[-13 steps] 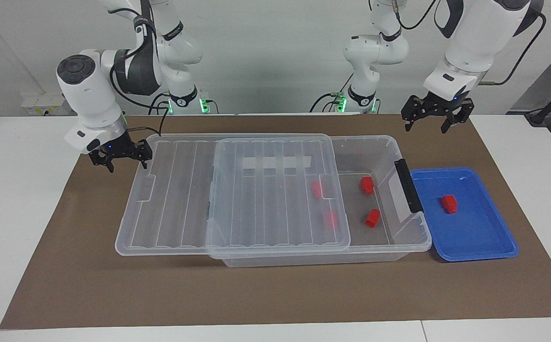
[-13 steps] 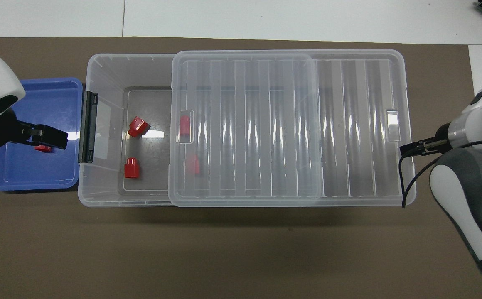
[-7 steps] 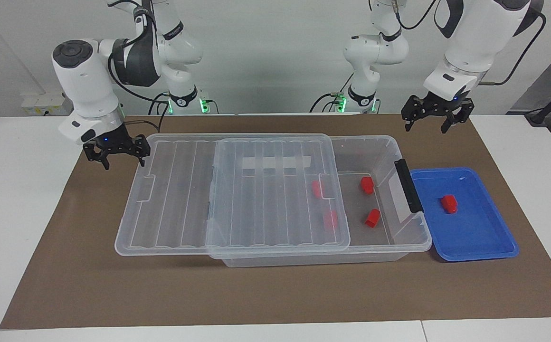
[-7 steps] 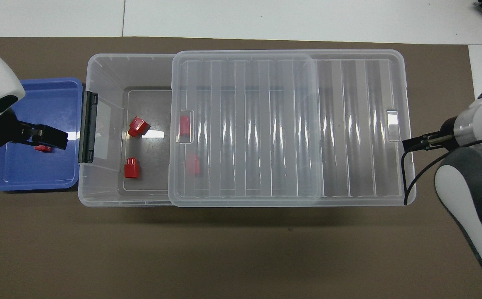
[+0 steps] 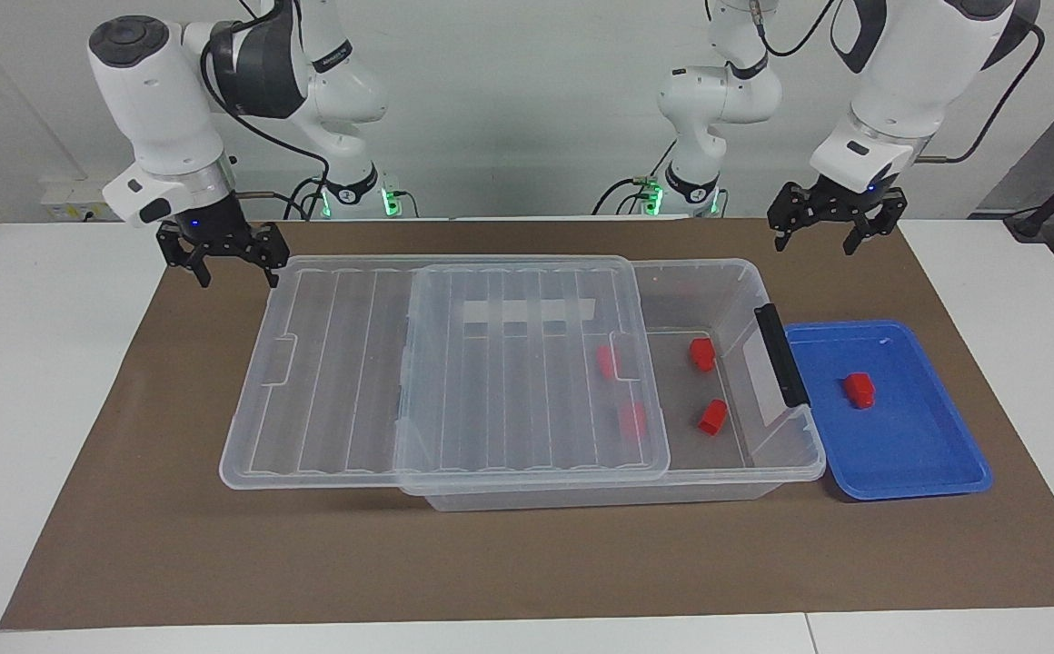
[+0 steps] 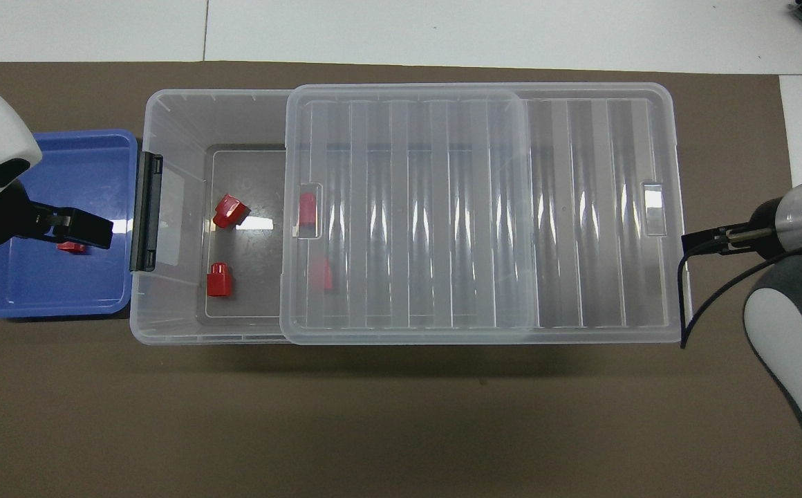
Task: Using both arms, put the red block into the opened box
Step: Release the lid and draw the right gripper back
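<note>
One red block (image 5: 859,389) lies in the blue tray (image 5: 909,454); seen from overhead, the red block (image 6: 69,247) is mostly covered by my left gripper (image 6: 100,234). That left gripper (image 5: 834,232) hangs open, high over the tray. The opened box (image 5: 738,295) is a clear bin. Its ribbed lid (image 5: 345,363) is slid toward the right arm's end, leaving the end beside the tray uncovered. Two red blocks (image 5: 701,353) (image 5: 713,416) lie in the uncovered part, and two more (image 5: 607,361) (image 5: 633,420) show through the lid. My right gripper (image 5: 223,259) is open and empty, raised beside the lid's corner.
A black handle (image 5: 781,354) runs along the box's end wall next to the tray. Everything stands on a brown mat (image 5: 527,563) on the white table. The lid overhangs the box at the right arm's end.
My right gripper has risen almost straight up. The left arm, the lid and the blocks have not moved.
</note>
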